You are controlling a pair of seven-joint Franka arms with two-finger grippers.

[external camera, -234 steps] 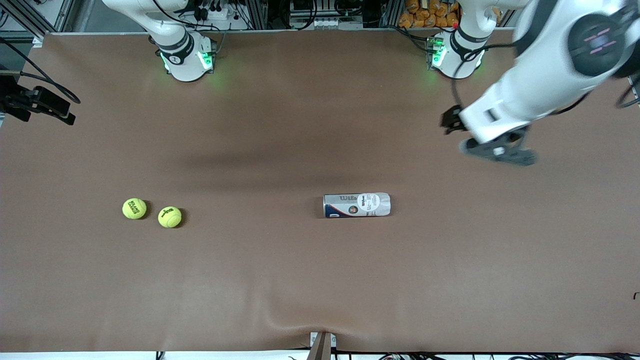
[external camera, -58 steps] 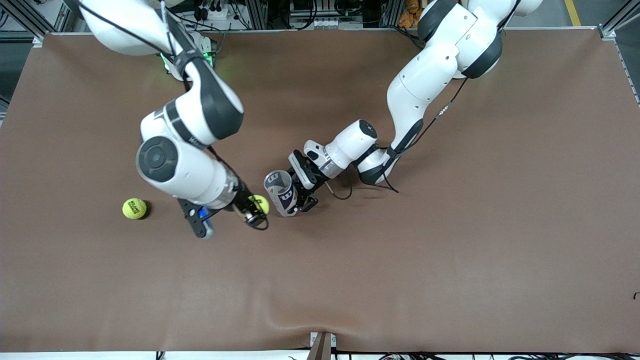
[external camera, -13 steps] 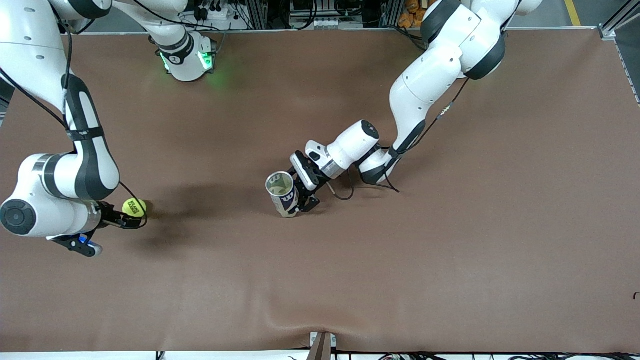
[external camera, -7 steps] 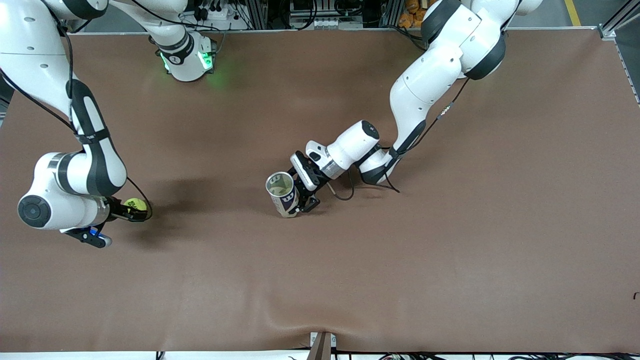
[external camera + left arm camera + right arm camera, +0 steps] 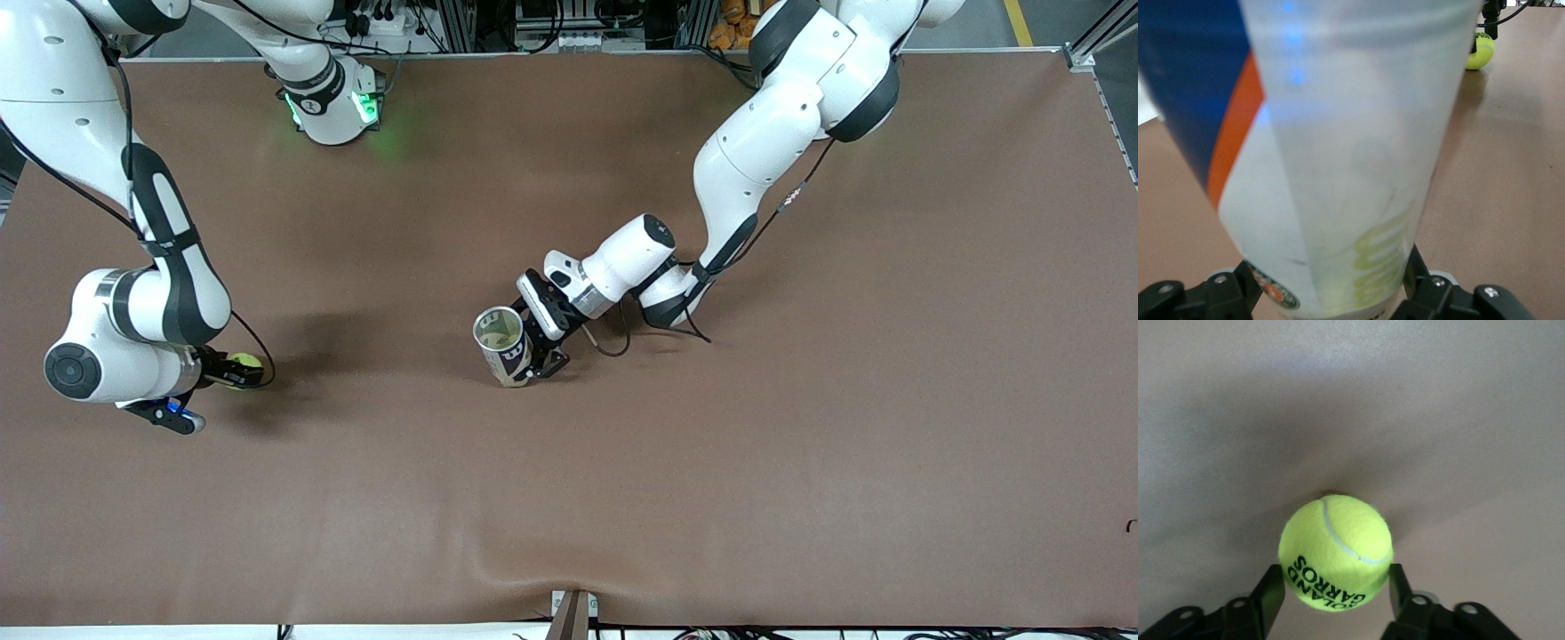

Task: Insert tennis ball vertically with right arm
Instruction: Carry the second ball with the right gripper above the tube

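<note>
Brown table (image 5: 800, 462); two white arms at work.
Right gripper (image 5: 1331, 597) closing on yellow felt tennis ball (image 5: 1335, 551), at nine o'clock; left gripper (image 5: 533, 342) clamps upright clear plastic ball tube (image 5: 503, 347), centre.

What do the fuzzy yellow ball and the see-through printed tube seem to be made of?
The yellow tennis ball looks felt-covered: matte fuzzy nap with a pale curved seam. The printed tube looks like thin clear plastic, glossy and translucent, with something yellow showing faintly through its wall.

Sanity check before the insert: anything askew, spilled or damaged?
Nothing stands out. Left gripper holds the can upright, mouth open, a ball showing inside. Right gripper is closing on the tennis ball, which sits on the table.
</note>
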